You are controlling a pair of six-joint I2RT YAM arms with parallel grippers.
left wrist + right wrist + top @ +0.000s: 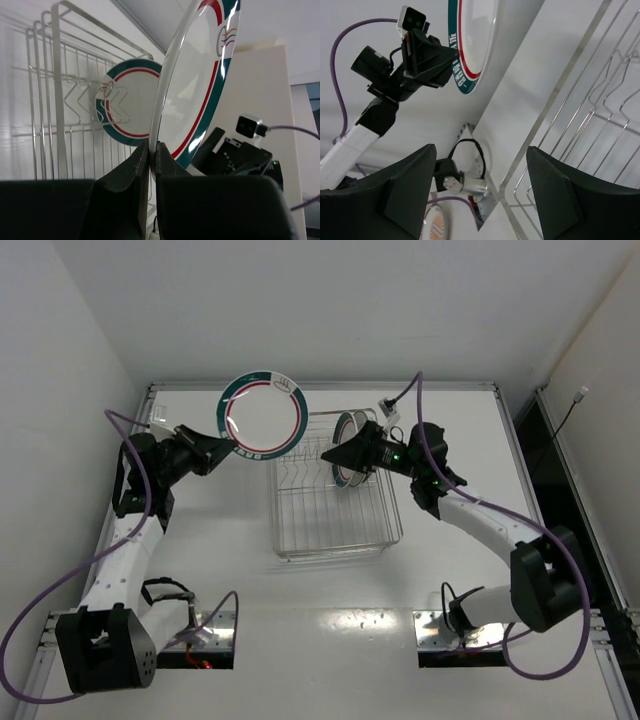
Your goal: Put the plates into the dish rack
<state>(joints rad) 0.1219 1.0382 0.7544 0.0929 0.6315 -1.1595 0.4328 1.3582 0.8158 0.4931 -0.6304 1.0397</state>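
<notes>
My left gripper (228, 443) is shut on the lower rim of a white plate with teal-and-red rim bands (264, 415) and holds it upright in the air, left of and above the dish rack (335, 530). In the left wrist view the fingers (135, 165) pinch this plate (197, 95) edge-on. A second banded plate (352, 445) stands among the tines at the rack's far end (131, 107). My right gripper (340, 456) is open and empty right beside that plate (480, 195). The dark teal plate and the black-marked plate are out of view.
The rack's wire tines (55, 100) and frame (600, 115) lie between the two arms. White walls close in on the left, back and right. Purple cables (120, 540) trail along both arms. Metal base plates (215, 640) sit at the near edge.
</notes>
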